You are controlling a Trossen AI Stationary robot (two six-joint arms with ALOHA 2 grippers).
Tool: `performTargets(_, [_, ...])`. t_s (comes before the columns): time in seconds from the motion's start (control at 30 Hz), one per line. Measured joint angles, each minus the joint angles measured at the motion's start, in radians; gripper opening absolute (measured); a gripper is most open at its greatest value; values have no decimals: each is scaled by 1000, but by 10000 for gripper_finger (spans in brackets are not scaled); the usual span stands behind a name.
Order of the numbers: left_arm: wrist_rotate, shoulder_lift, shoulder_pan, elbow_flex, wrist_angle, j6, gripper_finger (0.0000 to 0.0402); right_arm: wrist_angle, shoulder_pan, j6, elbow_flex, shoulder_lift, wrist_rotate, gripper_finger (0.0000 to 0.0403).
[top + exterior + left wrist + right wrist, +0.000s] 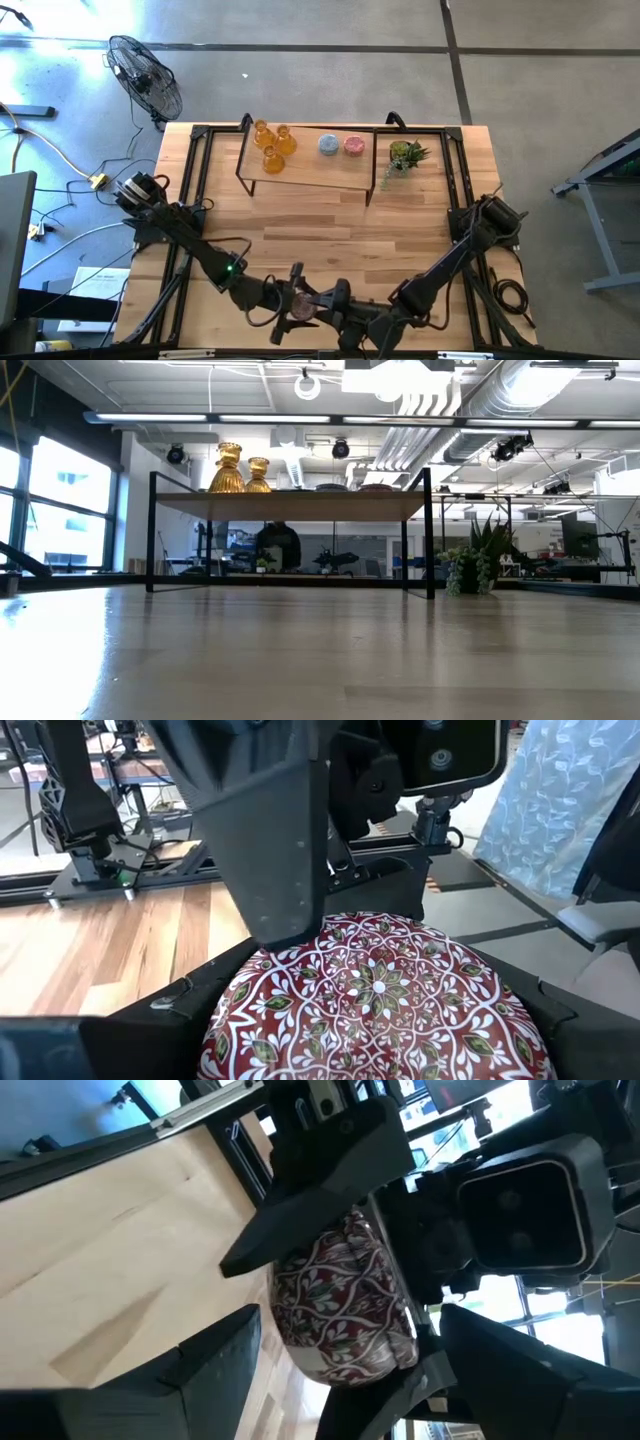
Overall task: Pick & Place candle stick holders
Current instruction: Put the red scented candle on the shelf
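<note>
Both arms reach in low from the desk's (320, 225) side edges and meet at its near edge, elbows bent, wrists facing each other. The left claw (297, 303) and the right claw (335, 303) come at one squat round holder (303, 309) from opposite sides. Each claw stands wide, with its fingers set around that holder. In the left wrist view the holder (375, 1000) fills the gap between the fingers, a dark red dome with a white floral pattern, and a broad finger (270, 840) of the other arm lies across its upper side. In the right wrist view the holder (345, 1305) sits between the right arm's own fingers, with the left claw's finger (320, 1190) pressed on its far side. The holder is rounded, and which way its axis runs cannot be told.

On the black-framed shelf (305, 172) at the far edge stand three amber holders (272, 145), upright with necks up, clustered at its left end. Beside them are a blue-grey holder (328, 145) and a pink holder (354, 145), just apart. A plant (405, 155) stands right of the shelf.
</note>
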Motion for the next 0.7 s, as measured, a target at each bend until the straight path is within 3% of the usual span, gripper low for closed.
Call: performTargets(0.7, [29,0,14,-1,-2,-11,275,0,-2,53,0,0,-18,302])
